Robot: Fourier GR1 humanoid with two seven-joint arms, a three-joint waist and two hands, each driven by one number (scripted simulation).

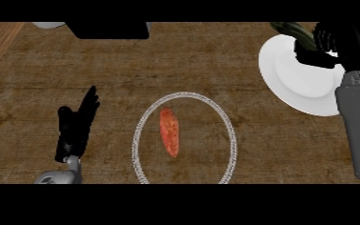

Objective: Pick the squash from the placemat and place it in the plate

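A dark green, elongated squash (291, 30) is held at the far rim of the round white plate (295, 83), near the counter's right edge, by the curled fingers of the black right hand (333, 42). The black left hand (76, 126) is rested with straight fingers left of the oval, pale-rimmed placemat (140, 133), on which an orange-red tapered vegetable (169, 131) is laid.

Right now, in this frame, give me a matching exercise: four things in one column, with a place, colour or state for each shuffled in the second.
Things:
1. orange-red vegetable
2. plate
3. left hand
4. green vegetable

Descriptions:
A. lower left, open, fingers up
B. white, at the right
C. top right, beside the right hand
D. lying on the placemat

Pairs: 1-D, 2-B, 3-A, 4-C.
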